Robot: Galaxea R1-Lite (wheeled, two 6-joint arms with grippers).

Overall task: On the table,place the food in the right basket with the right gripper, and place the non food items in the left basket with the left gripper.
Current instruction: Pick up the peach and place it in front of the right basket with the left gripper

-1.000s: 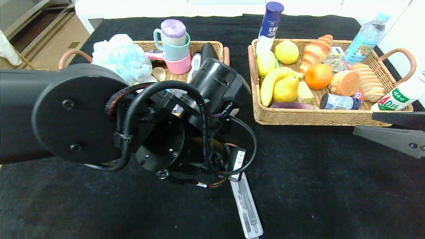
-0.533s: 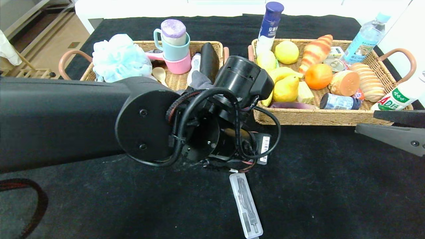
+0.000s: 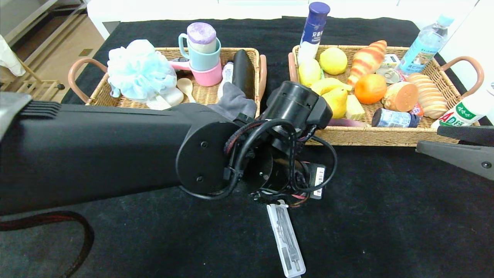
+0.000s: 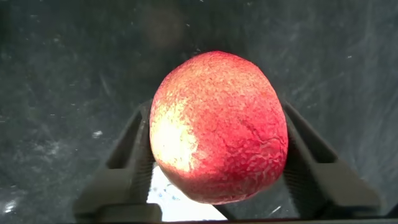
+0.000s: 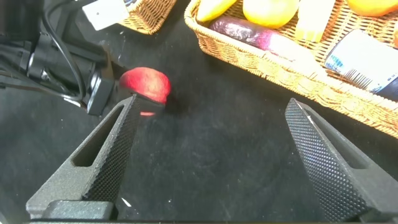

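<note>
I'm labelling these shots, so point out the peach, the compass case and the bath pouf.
peach (image 4: 217, 127), left wrist view, middle of its red skin.
compass case (image 3: 286, 241), head view, middle of the clear lid.
bath pouf (image 3: 139, 71), head view, centre of the blue mesh.

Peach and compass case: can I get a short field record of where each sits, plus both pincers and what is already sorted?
peach: in front of the right basket's left end, low over the table; contact with the cloth unclear
left pincer: around the peach
right pincer: open, empty, hovering in front of the right basket
compass case: flat on the table, near edge, unsorted
bath pouf: in the left basket
pear, banana: in the right basket
</note>
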